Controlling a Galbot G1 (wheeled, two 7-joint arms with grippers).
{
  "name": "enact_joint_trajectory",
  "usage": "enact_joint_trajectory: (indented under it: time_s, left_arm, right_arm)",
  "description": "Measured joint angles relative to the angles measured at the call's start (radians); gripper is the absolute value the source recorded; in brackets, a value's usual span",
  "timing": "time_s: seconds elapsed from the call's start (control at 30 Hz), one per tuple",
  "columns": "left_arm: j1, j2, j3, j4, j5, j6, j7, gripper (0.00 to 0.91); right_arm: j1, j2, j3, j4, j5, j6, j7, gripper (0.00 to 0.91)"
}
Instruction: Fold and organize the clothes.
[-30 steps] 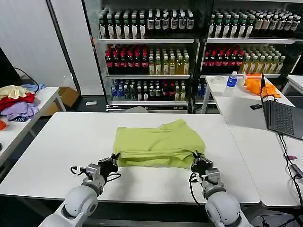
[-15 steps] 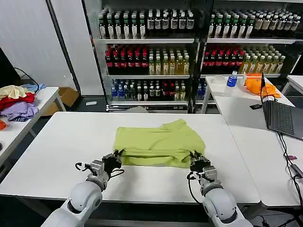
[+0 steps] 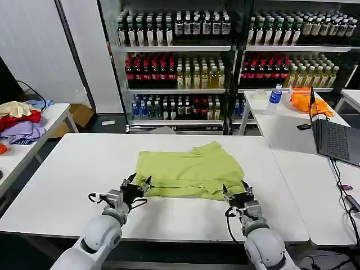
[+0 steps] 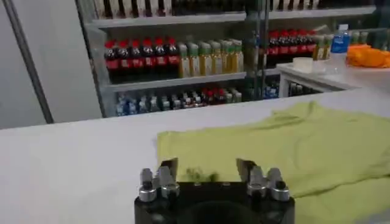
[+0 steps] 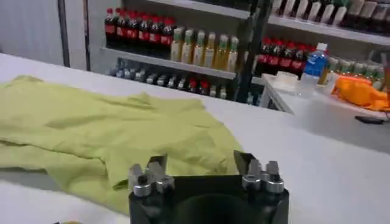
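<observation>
T-shirt [image 3: 188, 171], lime yellow-green, thin soft fabric, folded into a rough rectangle w/ rumpled layered near edge; lies flat at centre of white surface [image 3: 67, 174]. Long axis runs left-right across the surface; one bump of cloth sticks up at far edge. No print visible on upper face.

Change vs. 0.5 s ago: both grippers were pinched on the near corners of the shirt; now both let go and backed a little toward the robot, near hem dropped flat.

Left gripper [image 3: 136, 184]: fingers spread wide, empty, just beside near-left corner of shirt; wrist view shows cloth lying beyond the fingertips [image 4: 169, 165], apart.

Right gripper [image 3: 235, 194]: fingers spread wide, empty, at near-right corner; whether it touches the cloth can't be told.

Bkgd: glass-door drinks cooler [image 3: 225, 62] w/ rows of bottles; side table w/ red/lavender/cream garment pile [image 3: 19, 121]; right-hand table w/ laptop [image 3: 334, 138], orange cloth heap [image 3: 309, 101], blue-capped bottle [image 3: 275, 94].
</observation>
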Motion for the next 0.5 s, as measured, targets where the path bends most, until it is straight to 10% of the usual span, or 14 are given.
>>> enact_joint_trajectory:
  time_s: [0.4, 0.43, 0.5]
  left_arm:
    - [0.037, -0.001, -0.009, 0.023, -0.009, 0.028, -0.01, 0.907]
    - [0.036, -0.002, -0.009, 0.029, -0.01, 0.031, -0.012, 0.544]
    - [0.033, -0.003, -0.007, 0.041, -0.01, 0.037, -0.013, 0.171]
  right_arm:
    - [-0.023, 0.01, 0.028, -0.024, 0.083, -0.035, 0.043, 0.907]
    - [-0.02, 0.011, 0.028, -0.029, 0.092, -0.038, 0.045, 0.443]
    - [-0.012, 0.014, 0.025, -0.039, 0.11, -0.042, 0.051, 0.02]
